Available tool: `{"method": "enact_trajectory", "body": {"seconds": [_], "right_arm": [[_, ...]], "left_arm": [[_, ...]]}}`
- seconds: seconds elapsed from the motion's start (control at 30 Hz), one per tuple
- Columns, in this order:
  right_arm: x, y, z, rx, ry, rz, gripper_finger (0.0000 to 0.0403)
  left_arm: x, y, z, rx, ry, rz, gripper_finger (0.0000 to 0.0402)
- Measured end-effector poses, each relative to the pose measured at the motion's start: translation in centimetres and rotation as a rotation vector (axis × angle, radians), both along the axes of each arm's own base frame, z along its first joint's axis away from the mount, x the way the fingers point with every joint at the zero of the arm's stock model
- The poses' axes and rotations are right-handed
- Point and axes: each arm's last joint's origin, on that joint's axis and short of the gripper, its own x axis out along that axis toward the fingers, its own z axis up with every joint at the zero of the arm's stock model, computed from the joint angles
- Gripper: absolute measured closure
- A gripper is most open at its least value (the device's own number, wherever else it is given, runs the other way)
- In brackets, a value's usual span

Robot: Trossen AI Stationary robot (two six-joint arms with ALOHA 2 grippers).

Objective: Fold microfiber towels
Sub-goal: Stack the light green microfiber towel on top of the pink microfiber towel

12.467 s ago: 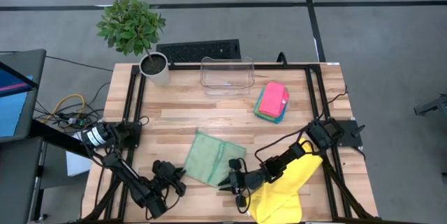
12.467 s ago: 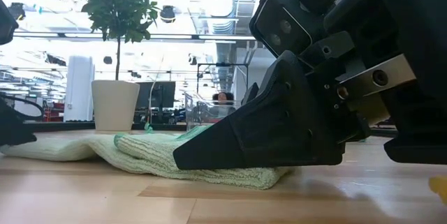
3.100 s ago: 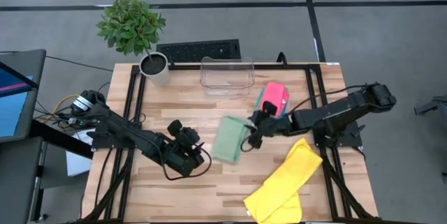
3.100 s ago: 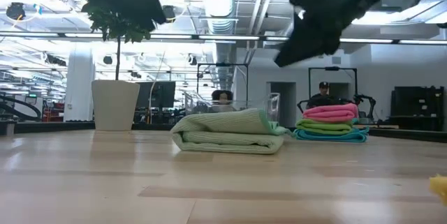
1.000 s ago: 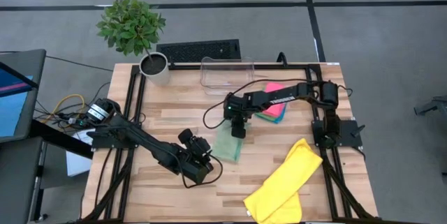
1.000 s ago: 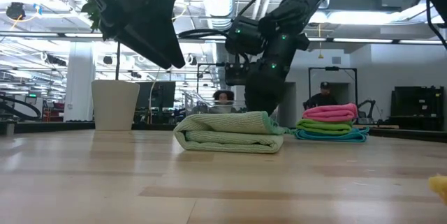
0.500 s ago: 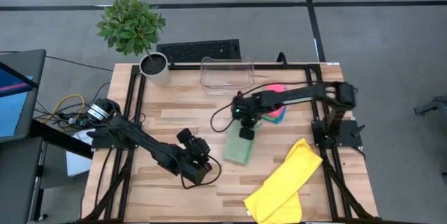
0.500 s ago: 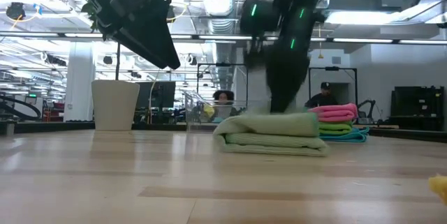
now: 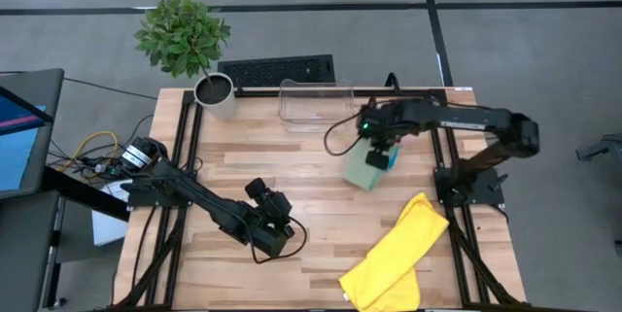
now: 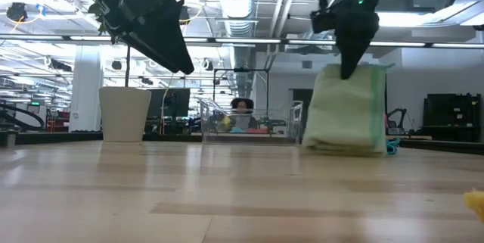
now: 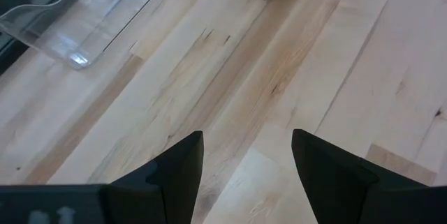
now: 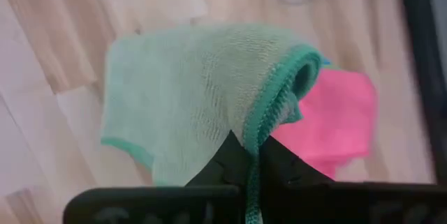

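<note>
Folded pale sage green towel (image 9: 366, 173) hangs lifted right of centre in the high view, pinched at its upper edge by the right gripper (image 9: 378, 157); that gripper's jaws are pressed together on the cloth. In the low view the towel (image 10: 345, 109) shows as a thick upright bundle, upper edge in the gripper (image 10: 347, 71), lower edge at about the level of the table (image 10: 227, 197); whether it touches the wood cannot be told. In the right wrist view the cloth (image 12: 202, 98) is a looped terry weave, pale green with a darker green stitched hem that curls over at the grip (image 12: 253, 155); the fabric drapes in soft folds.

Pink towel (image 12: 339, 123) lies just behind the held cloth, with a sliver of bright blue towel (image 9: 394, 161) at its edge in the high view; the gripper and held cloth cover most of this stack.

Yellow towel (image 9: 394, 254) lies unfolded and crumpled at the lower right of the high view, well apart from the held cloth, one end over the table's front edge.

Left gripper (image 9: 274, 236) sits low and left of centre in the high view, over bare wood; its jaws stand spread with nothing between them, as its wrist view (image 11: 246, 155) confirms.

Clear plastic bin (image 9: 316, 105) stands at the table's far edge, upper centre; a potted plant (image 9: 185, 40) stands at the upper left corner.
</note>
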Motion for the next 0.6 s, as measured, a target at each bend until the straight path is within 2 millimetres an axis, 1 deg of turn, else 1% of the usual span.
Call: {"method": "enact_trajectory", "body": {"seconds": [0.17, 0.3, 0.37, 0.43, 0.5, 0.6], "right_arm": [[-2.4, -1.9, 1.8, -0.035, -0.032, 0.002, 0.0373], [-3.6, -3.5, 2.3, -0.052, -0.025, 0.007, 0.0373], [-4.1, -4.2, 2.5, -0.059, -0.019, 0.007, 0.0373], [-4.3, -4.8, 2.8, -0.017, -0.037, 0.006, 0.0373], [-4.3, -4.9, 3.4, 0.039, -0.072, 0.031, 0.0373], [-4.2, -4.9, 4.6, 0.035, -0.104, 0.062, 0.0373]], "left_arm": [[-0.1, 0.1, 0.0, 0.008, 0.015, 0.003, 0.0189], [-0.1, 0.2, -0.1, 0.006, 0.017, 0.011, 0.0189], [-0.1, 0.4, -0.1, 0.006, 0.019, 0.014, 0.0189], [-0.1, 0.4, -0.1, 0.002, 0.026, 0.013, 0.0189], [-0.2, 0.4, -0.1, 0.002, 0.037, 0.016, 0.0189], [-0.3, 0.5, -0.2, 0.006, 0.045, 0.019, 0.0189]]}}
